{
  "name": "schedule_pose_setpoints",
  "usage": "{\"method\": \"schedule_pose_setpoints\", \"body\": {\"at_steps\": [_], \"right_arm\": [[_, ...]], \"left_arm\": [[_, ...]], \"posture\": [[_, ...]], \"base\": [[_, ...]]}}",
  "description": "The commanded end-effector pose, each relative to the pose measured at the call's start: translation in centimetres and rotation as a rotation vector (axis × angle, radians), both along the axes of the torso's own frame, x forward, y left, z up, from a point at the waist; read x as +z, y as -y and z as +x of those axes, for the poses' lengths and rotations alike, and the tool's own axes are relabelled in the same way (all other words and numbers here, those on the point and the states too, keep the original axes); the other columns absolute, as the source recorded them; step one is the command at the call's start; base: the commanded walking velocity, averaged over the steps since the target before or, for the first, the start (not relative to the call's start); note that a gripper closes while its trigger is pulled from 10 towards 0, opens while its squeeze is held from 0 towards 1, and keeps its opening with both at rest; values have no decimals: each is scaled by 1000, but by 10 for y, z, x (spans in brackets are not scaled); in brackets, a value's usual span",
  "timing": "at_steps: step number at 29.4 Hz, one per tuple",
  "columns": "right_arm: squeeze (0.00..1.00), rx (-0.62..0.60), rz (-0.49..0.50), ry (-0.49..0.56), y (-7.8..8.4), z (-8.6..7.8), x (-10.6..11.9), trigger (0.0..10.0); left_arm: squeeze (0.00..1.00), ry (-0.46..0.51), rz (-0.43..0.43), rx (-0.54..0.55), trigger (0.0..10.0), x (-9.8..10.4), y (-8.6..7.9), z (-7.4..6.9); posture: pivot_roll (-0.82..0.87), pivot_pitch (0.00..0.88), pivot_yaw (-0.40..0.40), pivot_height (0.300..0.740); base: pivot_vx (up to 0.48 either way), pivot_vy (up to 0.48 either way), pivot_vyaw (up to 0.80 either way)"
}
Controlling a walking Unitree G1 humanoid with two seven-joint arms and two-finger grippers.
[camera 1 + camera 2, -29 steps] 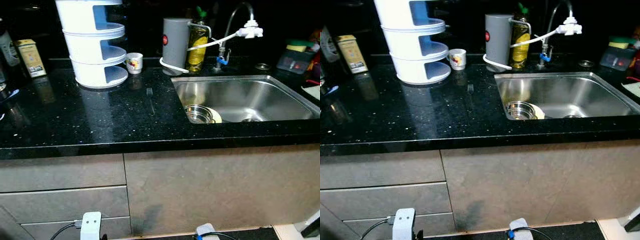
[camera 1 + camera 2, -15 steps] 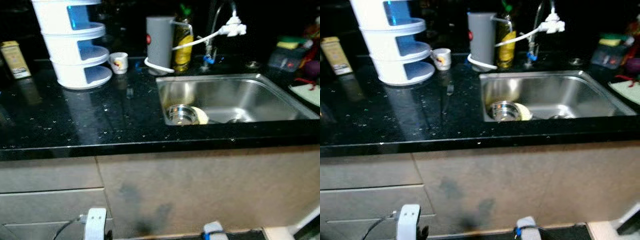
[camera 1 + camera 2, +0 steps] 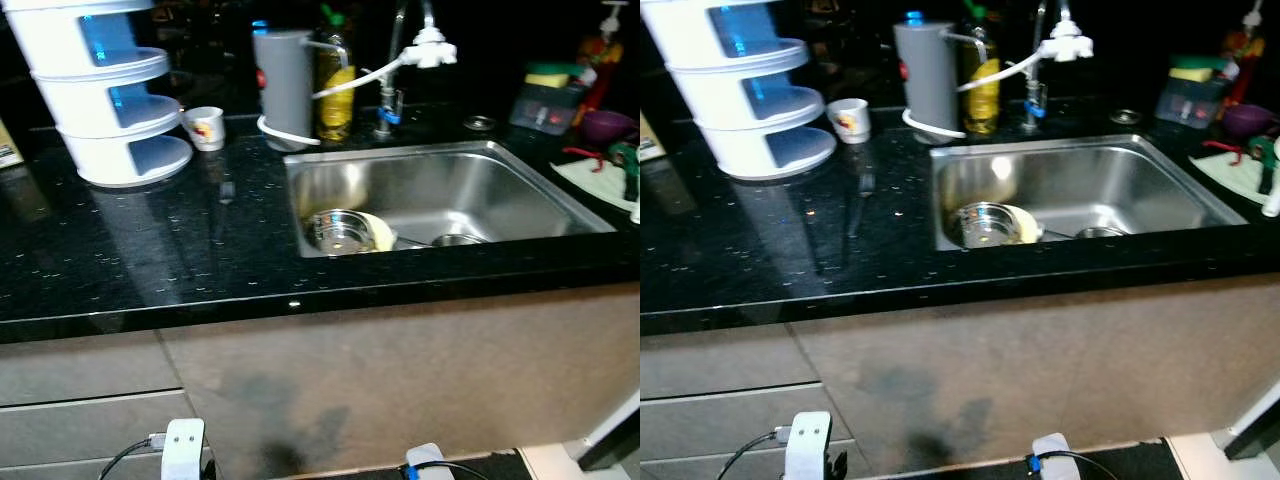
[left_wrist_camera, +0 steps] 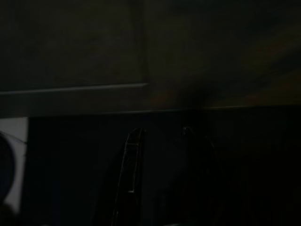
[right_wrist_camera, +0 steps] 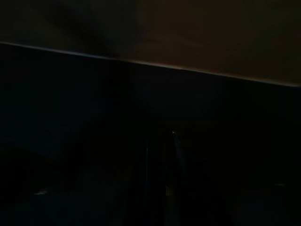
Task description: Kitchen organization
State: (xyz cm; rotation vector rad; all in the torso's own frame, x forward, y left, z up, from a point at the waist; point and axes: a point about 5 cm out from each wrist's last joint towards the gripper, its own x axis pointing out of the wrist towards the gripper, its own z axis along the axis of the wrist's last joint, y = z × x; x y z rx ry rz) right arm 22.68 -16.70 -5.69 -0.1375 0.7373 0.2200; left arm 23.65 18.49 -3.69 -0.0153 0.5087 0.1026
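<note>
Both my arms hang idle low by the cabinet front (image 3: 400, 360), below the counter edge. In the dark wrist views my left gripper (image 4: 160, 179) shows two fingers with a moderate gap between them and nothing in it. My right gripper (image 5: 160, 179) is too dark to read; I cannot tell how its fingers stand. Neither touches anything.

The black counter (image 3: 150, 270) lies above and ahead of both grippers. A fork (image 3: 862, 195) lies flat on it, left of the sink (image 3: 520, 190), long axis running away from me, nearer my left arm.

In the sink, at its near left corner, sits a steel bowl (image 3: 338, 230) touching a yellowish plate (image 3: 380, 234); roughly centred, either arm could reach, I judge.

Farther back: a white tiered rack (image 3: 110, 110) at left, a small cup (image 3: 205, 127) just beside it, a grey canister (image 3: 283, 75), an oil bottle (image 3: 335, 85) and the faucet (image 3: 425, 45) behind the sink. Likely next: raise an arm up over the edge.
</note>
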Motion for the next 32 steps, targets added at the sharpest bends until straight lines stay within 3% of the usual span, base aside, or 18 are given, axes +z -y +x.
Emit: {"method": "schedule_pose_setpoints", "body": {"at_steps": [1,5,6,9,11,13,14,15,18,21,24,26,27,29,30,31,32], "right_arm": [[0,10,-1,-31,-1,-8,-5,10000],[0,18,13,-16,-3,-6,-4,10000],[0,14,29,0,-1,-5,-2,10000],[0,-16,101,4,2,-4,0,10000],[0,-11,230,-32,-1,-2,1,10000],[0,186,396,-35,-11,4,12,10000],[0,186,396,-35,-11,4,12,10000],[0,298,461,-21,-14,7,21,10000],[0,598,702,81,-16,19,81,10000],[0,755,873,195,-17,25,145,10000],[0,792,940,295,-17,35,180,10000],[0,795,1040,468,-16,52,224,10000],[0,795,1040,468,-16,52,224,10000],[0,787,1104,647,-15,69,265,10000],[0,779,1099,729,-15,76,281,10000],[0,779,1099,729,-15,76,281,10000],[0,752,1079,797,-15,83,293,10000]], "left_arm": [[0,13,18,-10,10000,0,-2,-3],[0,52,56,-73,10000,5,0,0],[0,76,56,-155,10000,8,3,0],[0,90,22,-240,10000,10,7,-2],[0,106,-94,-381,10000,16,15,-6],[0,115,-115,-680,10000,29,24,-15],[0,115,-115,-680,10000,29,24,-15],[0,120,-118,-779,10000,37,26,-18],[0,247,-283,-831,10000,98,20,-7],[0,384,-280,-887,10000,154,15,3],[0,477,-265,-888,10000,185,12,11],[0,627,-279,-870,10000,224,9,23],[0,627,-279,-870,10000,224,9,23],[0,788,-287,-848,10000,261,8,34],[0,857,-288,-841,10000,277,9,36],[0,857,-288,-841,10000,277,9,36],[0,920,-253,-807,10000,289,10,41]], "posture": [[1,111,-12,740],[12,111,-11,740],[15,116,-6,740],[15,117,-5,740],[17,123,-7,740],[23,131,-14,740],[23,131,-14,740],[23,131,-14,740],[19,136,-16,740],[20,138,-16,740],[20,140,-16,740],[23,139,-19,740],[23,139,-19,740],[26,138,-22,740],[30,137,-24,740],[30,137,-24,740],[31,138,-24,740]], "base": [[0,0,0],[0,0,0],[0,0,0],[0,0,0],[0,0,0],[0,0,0],[0,0,0],[0,0,0],[0,0,0],[0,0,0],[0,0,0],[0,0,0],[0,0,0],[0,0,0],[0,0,0],[0,0,0],[0,0,0]]}}
